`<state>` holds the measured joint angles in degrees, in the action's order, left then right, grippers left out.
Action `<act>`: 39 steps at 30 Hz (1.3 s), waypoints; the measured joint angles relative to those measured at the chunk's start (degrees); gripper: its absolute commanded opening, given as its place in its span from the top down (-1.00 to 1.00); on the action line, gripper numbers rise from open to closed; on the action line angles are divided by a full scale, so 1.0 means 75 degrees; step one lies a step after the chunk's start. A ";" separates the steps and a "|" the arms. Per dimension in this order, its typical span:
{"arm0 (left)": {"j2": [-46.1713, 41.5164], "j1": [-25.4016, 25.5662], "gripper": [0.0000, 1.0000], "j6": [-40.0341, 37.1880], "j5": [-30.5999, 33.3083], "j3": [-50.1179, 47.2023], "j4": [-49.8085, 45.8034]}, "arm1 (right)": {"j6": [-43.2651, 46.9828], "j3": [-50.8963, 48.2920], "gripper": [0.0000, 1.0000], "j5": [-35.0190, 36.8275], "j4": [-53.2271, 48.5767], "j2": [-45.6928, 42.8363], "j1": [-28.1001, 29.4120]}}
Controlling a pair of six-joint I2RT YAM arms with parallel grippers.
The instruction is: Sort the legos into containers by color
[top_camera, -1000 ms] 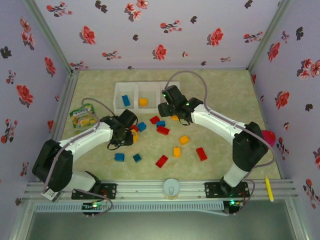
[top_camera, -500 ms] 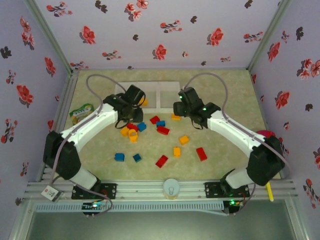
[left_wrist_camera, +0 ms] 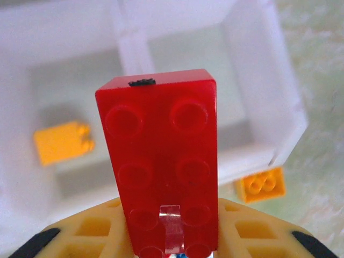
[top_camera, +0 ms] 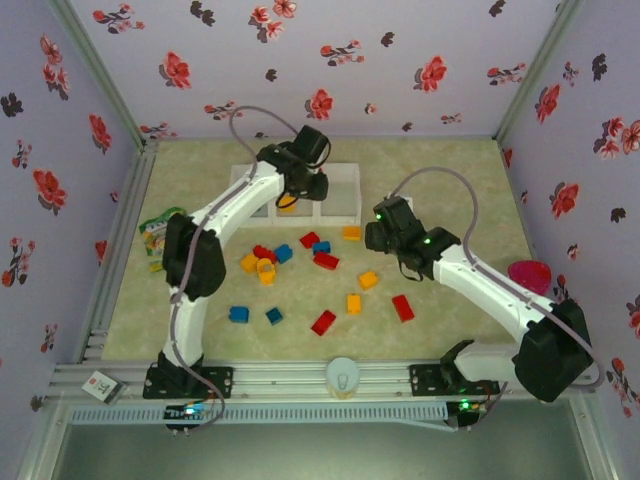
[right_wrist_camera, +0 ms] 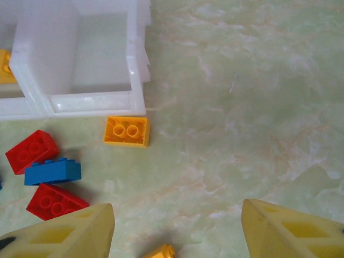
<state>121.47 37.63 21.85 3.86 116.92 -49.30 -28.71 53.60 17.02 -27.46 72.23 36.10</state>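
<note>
Green marbled table (top_camera: 450, 190), floral walls (top_camera: 330, 60) round it. L arm stretches from the near edge to the far edge. R arm bends in from the near right corner toward table centre.

White 3-compartment tray (top_camera: 340, 218) sits along the far edge, left of centre. The left gripper (left_wrist_camera: 172, 231) is clamped on a red 2x4 brick (left_wrist_camera: 161, 156), studs facing the cam. It holds the brick above the tray, by the wall between the mid compartment and the bare right-end one; can't tell which it's over. Mid compartment has an orange brick (left_wrist_camera: 62, 142).

The right gripper (right_wrist_camera: 177, 231) has its jaws wide w/ nothing between, above bare table just off the tray's near right corner.

Green snack packet (top_camera: 155, 232) lies at the left edge. Pink cup (top_camera: 530, 272) is at the right edge.

A second orange brick (right_wrist_camera: 127, 130) lies on the table just outside the tray's near right corner, not touching it. Loose bricks (top_camera: 326, 261) in red, blue & orange are scattered mid-table between tray and near edge: a tight cluster left of centre, a red-blue-red one near the middle, the rest apart.
</note>
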 measured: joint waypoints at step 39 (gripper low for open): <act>-0.1588 0.0000 -0.32 -0.0399 -0.0449 -0.1367 0.0994 | -0.0262 -0.0152 -0.29 -0.0099 0.0195 0.0880 0.0111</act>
<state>109.56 37.63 18.85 0.49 106.67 -41.85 -30.68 52.47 16.27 -26.00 78.83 36.93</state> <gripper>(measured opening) 0.653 0.643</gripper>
